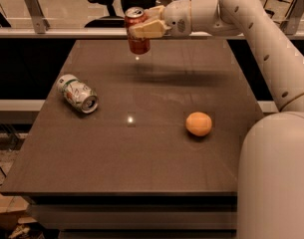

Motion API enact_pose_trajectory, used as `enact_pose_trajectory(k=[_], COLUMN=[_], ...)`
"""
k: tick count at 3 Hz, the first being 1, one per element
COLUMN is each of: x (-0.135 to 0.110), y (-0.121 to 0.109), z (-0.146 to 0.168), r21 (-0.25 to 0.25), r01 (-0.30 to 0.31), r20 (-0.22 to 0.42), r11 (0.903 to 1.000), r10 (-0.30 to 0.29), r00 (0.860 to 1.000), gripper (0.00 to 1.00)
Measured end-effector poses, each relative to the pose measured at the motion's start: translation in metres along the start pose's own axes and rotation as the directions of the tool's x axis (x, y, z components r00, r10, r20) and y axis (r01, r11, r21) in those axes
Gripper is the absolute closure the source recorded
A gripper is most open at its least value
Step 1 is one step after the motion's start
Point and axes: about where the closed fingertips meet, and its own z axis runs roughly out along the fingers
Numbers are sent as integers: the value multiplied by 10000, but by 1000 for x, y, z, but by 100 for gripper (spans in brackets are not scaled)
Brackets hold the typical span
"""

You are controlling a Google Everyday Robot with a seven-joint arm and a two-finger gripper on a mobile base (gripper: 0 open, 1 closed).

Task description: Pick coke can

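Note:
The coke can [137,43], red with a silver top, hangs upright in the air above the far edge of the brown table [141,158]. My gripper [143,29] is shut on the coke can, its cream fingers [147,30] clamped across the can's upper half. The white arm reaches in from the right side of the view. The can's shadow lies on the table below it.
A white-and-green silver can [77,93] lies on its side at the table's left. An orange [198,124] sits right of centre. A rail and an office chair [107,6] stand behind the table. My white base fills the lower right.

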Motion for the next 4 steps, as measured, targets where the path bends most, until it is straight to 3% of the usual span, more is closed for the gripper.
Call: enact_pose_trajectory(k=[2, 4], x=[-26, -44], y=[1, 0], z=[-5, -14], r21=[-71, 234], r01=[-289, -494], r20=[28, -201], r11=[9996, 9985], r10=[289, 499], r00=[9996, 9986], gripper=[100, 100])
